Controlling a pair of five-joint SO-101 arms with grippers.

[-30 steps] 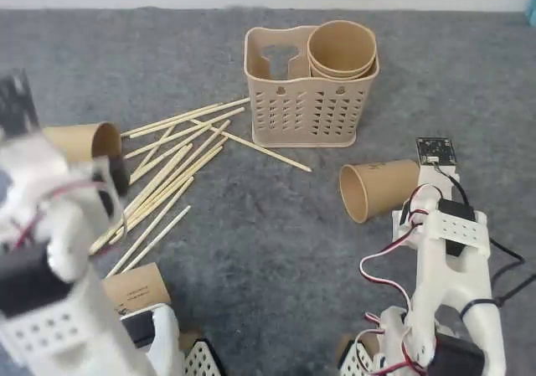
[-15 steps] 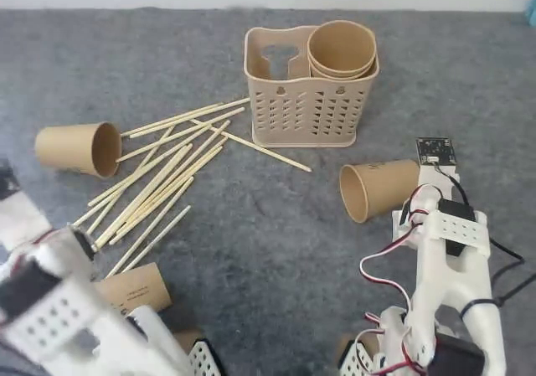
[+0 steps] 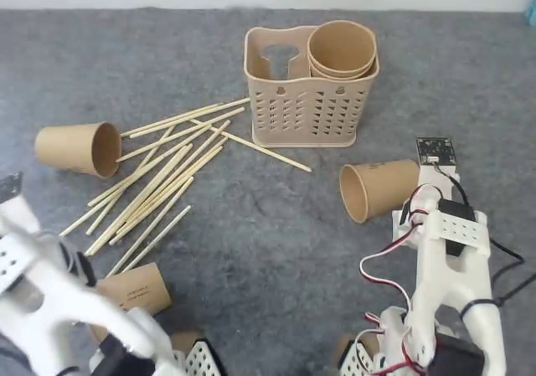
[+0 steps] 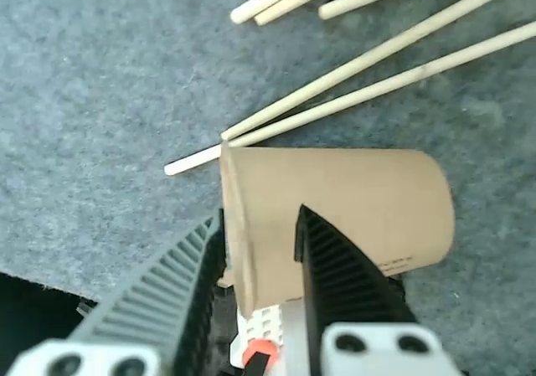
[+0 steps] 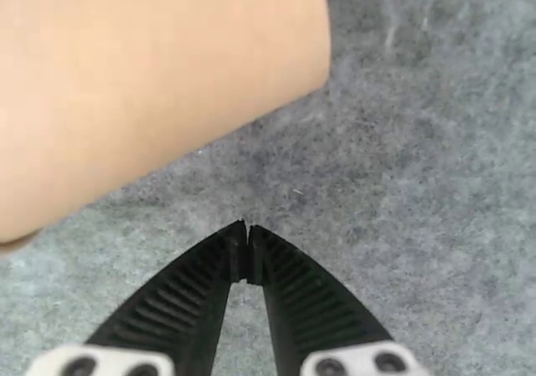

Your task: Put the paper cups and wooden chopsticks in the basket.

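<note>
nearest, on the left, the near brown paper cup (image 4: 352,200) lies on its side on the grey carpeted counter (image 3: 268,225). the left pincer (image 4: 258,218) is narrowly parted and grips nothing. one ribbed black finger (image 4: 188,275) is outside the cup's mouth and the other over its wall, so the rim sits in the gap. two of the light wooden chopsticks (image 4: 377,56) end close to that rim. on the right, the right pincer (image 5: 247,227) is closed on nothing, its tips meeting over bare counter. just beside it a second brown paper cup (image 3: 377,189) lies on its side next to the white right arm (image 3: 448,250), mouth turned toward the counter's middle. farther back on the left, the light wooden chopsticks (image 3: 159,175) fan out in a loose pile, one stick lying near the basket's foot. a third brown paper cup (image 3: 79,148) lies on its side at the pile's left edge. farthest, the beige perforated plastic basket (image 3: 306,108) stands upright, with nested brown paper cups (image 3: 342,48) in its right compartment.
</note>
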